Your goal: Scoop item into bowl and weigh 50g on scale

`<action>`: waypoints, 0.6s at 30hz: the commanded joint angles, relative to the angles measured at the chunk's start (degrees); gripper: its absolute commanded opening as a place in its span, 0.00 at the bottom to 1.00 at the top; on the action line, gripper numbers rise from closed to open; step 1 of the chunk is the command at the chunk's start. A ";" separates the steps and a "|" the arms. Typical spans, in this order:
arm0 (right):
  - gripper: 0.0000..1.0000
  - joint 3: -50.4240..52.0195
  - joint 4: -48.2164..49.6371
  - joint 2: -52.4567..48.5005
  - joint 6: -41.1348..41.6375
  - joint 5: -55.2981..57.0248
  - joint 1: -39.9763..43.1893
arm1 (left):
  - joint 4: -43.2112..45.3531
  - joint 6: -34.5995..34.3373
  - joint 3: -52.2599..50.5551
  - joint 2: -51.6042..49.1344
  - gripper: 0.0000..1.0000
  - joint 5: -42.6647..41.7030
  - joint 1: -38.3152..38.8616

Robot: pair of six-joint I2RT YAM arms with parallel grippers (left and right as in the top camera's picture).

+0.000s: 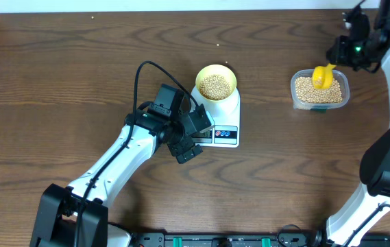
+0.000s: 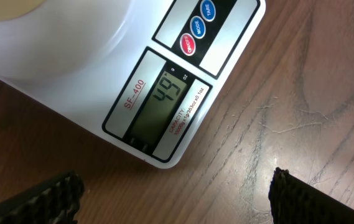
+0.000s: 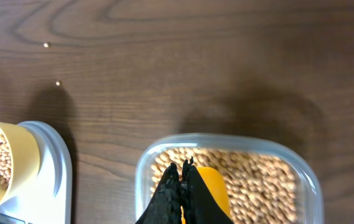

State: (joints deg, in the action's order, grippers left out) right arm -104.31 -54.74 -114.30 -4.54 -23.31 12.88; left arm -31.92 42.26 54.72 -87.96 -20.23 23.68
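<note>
The bowl (image 1: pixel 215 67) of beans (image 1: pixel 215 86) is seated on the scale (image 1: pixel 232 113), whose display (image 2: pixel 166 99) is read as 49. The left hand (image 2: pixel 177 199) is held wide open, empty, beside the display. The right hand (image 3: pixel 183 180) is clamped on the yellow scoop (image 3: pixel 213 190) over the tub (image 3: pixel 226 138), well right of the scale.

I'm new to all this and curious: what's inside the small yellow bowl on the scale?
Small tan beans fill much of the bowl. They cover its bottom, so how deep the pile goes cannot be seen.
</note>
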 commanded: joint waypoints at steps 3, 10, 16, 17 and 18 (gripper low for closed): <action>0.01 -1.03 -0.37 0.11 1.29 -3.43 1.31 | -0.15 0.59 -0.13 0.20 0.98 0.31 -0.15; 0.01 -0.04 0.59 -0.52 0.81 -1.73 0.07 | -0.15 0.59 -0.13 0.20 0.98 0.33 -0.15; 0.01 4.57 4.79 -2.27 0.85 0.52 -2.51 | -0.15 0.59 -0.13 0.20 0.98 0.33 -0.15; 0.01 5.20 5.60 -2.56 0.85 0.55 -2.84 | -0.15 0.59 -0.13 0.20 0.98 0.33 -0.15; 0.01 5.99 6.58 -2.82 0.83 0.57 -3.21 | -0.15 0.59 -0.13 0.20 0.98 0.33 -0.15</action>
State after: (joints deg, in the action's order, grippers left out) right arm -100.92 -49.78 -114.96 -3.95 -23.38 11.00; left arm -31.92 42.26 54.72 -87.96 -20.23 23.68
